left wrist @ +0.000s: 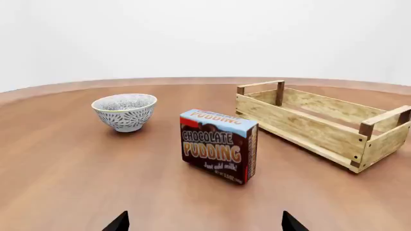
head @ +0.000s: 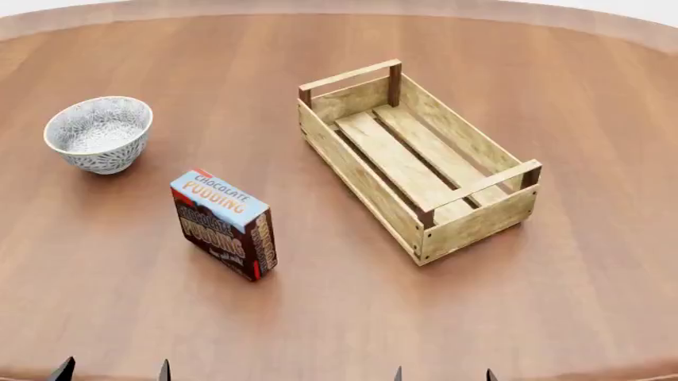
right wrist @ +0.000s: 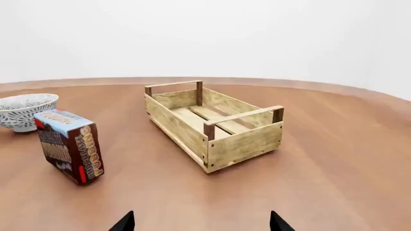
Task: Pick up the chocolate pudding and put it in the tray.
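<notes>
On the brown table (head: 593, 262), a white bowl (head: 100, 133) sat far left. The chocolate pudding (head: 224, 225) stood upright beside it, ahead of the left gripper (head: 113, 371) and well apart from it. The tray (head: 415, 158) lay to its right, ahead of the right gripper (head: 443, 375). Both grippers were spread wide, holding nothing.

Bright, even, sharp; shadows seemingly faint

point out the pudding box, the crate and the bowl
chocolate pudding (head: 217, 196): head view, light-blue top face.
tray (head: 360, 181): head view, near long side wall.
bowl (head: 98, 158): head view, patterned outer wall.
</notes>
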